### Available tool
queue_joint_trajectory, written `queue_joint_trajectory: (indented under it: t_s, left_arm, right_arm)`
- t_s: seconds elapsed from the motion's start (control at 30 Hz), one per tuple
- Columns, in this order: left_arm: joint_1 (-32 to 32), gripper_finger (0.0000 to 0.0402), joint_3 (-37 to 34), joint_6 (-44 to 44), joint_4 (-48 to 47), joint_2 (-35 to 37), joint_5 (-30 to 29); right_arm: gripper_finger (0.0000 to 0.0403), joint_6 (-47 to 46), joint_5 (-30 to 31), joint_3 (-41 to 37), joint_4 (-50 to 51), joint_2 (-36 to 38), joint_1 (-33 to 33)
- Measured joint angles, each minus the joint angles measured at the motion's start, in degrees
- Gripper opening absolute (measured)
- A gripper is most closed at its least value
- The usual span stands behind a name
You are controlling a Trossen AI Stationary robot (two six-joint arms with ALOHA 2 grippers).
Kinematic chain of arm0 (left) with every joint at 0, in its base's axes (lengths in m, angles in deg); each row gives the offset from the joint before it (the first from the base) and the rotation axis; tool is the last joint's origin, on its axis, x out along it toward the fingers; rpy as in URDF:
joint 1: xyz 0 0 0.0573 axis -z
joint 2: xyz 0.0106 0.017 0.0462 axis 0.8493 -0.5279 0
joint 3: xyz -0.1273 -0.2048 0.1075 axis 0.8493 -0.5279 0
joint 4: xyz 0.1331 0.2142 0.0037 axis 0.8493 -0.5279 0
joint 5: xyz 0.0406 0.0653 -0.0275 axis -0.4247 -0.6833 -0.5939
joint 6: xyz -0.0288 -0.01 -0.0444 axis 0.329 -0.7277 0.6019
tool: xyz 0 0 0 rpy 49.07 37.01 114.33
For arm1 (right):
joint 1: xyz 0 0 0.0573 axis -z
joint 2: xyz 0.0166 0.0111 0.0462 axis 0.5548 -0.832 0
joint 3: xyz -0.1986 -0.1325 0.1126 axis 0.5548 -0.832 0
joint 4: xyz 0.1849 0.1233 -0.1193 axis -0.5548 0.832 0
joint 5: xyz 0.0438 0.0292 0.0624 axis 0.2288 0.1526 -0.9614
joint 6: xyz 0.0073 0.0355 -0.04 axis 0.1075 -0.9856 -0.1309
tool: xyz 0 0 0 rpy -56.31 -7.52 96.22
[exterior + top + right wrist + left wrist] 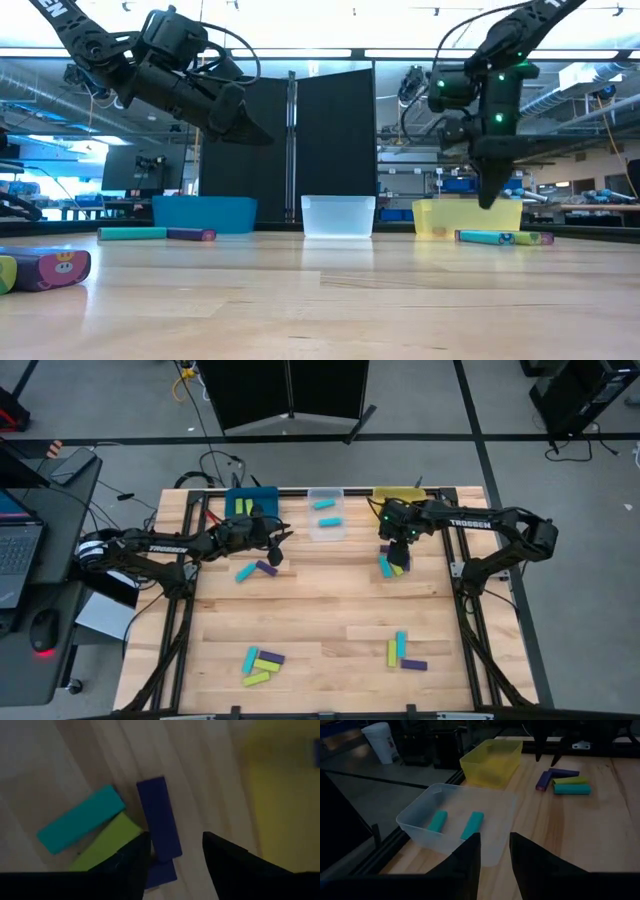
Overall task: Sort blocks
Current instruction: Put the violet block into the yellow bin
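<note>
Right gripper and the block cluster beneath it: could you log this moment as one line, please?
right gripper: open, above purple block | left gripper: open, empty, near clear bin

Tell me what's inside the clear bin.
The clear bin holds two cyan blocks lying side by side, apart. Nothing else shows in it; its near corner is hidden behind the left pincer.

"TROSSEN" reads in white on the right arm (468, 523) & on the left arm (165, 544) in the high view; nothing else legible.
</note>
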Motion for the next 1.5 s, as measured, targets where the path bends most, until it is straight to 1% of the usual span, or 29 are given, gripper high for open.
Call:
queue_joint_trajectory:
  t_s: [0.1, 0.27, 0.53, 0.8, 1.07, 1.23, 1.5]
  left_arm:
    - [0.0, 0.0111, 0.02, -0.04, -0.01, 0.0, 0.0]
    - [0.0, 0.0111, 0.02, -0.04, 0.0, 0.0, 0.0]
    - [0.0, 0.0111, 0.02, -0.08, 0.0, -0.02, 0.0]
    - [0.0, 0.0111, 0.02, -0.08, 0.0, -0.02, 0.0]
    - [0.0, 0.0111, 0.02, -0.11, 0.02, -0.02, -0.02]
    - [0.0, 0.0111, 0.02, -0.11, 0.02, -0.02, -0.01]
    - [0.0, 0.0111, 0.02, -0.11, 0.02, -0.02, -0.02]
  right_arm:
    - [0.019, 0.89, -1.09, -2.57, -2.41, 0.0, 0.1]
    - [0.0185, 2.12, -1.03, -5.93, -6.94, 0.0, 0.35]
    - [0.0183, 4.58, -1.2, -7.21, -8.36, 0.0, 1.55]
    - [0.0181, 5.65, -1.3, -10.35, -9.34, 0.0, 3.25]
    - [0.0172, 7.4, -1.36, -10.65, -11.11, 0.0, 3.46]
    - [0.0165, 8.28, -4.18, -10.65, -12.33, 0.0, 4.72]
    - [0.0164, 9.67, -4.37, -10.65, -12.61, 0.0, 5.91]
